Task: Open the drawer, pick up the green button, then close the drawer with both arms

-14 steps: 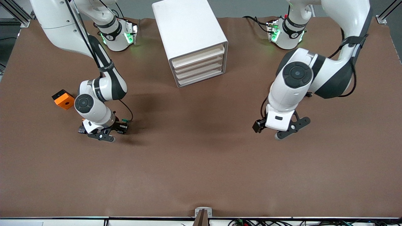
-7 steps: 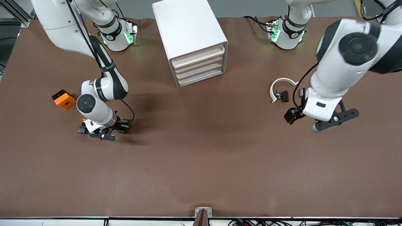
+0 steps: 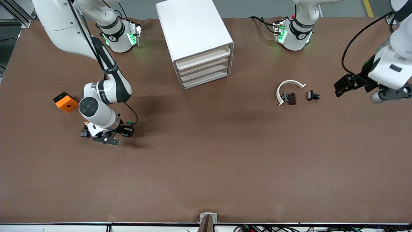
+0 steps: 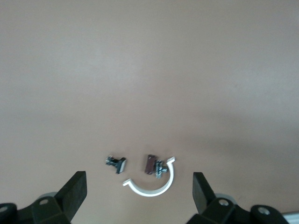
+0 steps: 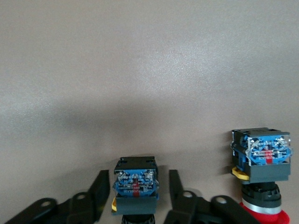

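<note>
Partly cut off, left pincer (image 4: 138, 182) open, right pincer (image 5: 139, 181) straddling button (image 5: 135, 186), cap hidden

I see a brown-covered bench (image 3: 206, 167) filling my front view, evenly lit, with grey floor (image 3: 257, 8) past its top edge and cables (image 3: 289, 228) along the near edge.

Even, bright overhead light; soft shadows fall on the brown table (image 3: 206, 167) around seven o'clock of the cabinet (image 3: 196, 42). Left wrist view is slightly soft; no glare.
</note>
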Controlling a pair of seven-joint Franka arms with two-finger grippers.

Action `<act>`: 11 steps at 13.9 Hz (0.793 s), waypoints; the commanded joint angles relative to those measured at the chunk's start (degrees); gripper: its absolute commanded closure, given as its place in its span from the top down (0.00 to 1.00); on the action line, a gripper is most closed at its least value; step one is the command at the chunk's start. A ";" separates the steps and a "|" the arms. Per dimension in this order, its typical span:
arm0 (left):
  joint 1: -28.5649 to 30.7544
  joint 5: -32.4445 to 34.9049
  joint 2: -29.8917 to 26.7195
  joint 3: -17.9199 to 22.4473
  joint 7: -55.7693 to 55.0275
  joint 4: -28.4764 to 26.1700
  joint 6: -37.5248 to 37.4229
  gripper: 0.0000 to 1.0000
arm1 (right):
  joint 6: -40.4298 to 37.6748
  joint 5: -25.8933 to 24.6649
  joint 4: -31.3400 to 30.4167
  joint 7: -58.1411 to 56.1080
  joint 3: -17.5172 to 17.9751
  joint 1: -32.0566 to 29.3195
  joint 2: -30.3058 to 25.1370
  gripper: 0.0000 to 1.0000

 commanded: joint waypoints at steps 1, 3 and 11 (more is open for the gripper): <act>-2.73 -0.96 -6.28 3.49 4.13 -6.71 0.22 1.00 | -0.55 -1.03 0.91 0.39 0.16 -0.51 -0.14 1.00; -4.57 -1.66 -9.27 6.03 4.23 -9.53 0.22 1.00 | -2.04 -1.03 1.09 0.13 0.16 -0.42 -1.02 1.00; -4.67 -3.59 -11.40 7.89 6.68 -9.10 -1.71 1.00 | -28.11 -1.03 17.06 -5.74 0.17 -1.56 -4.62 1.00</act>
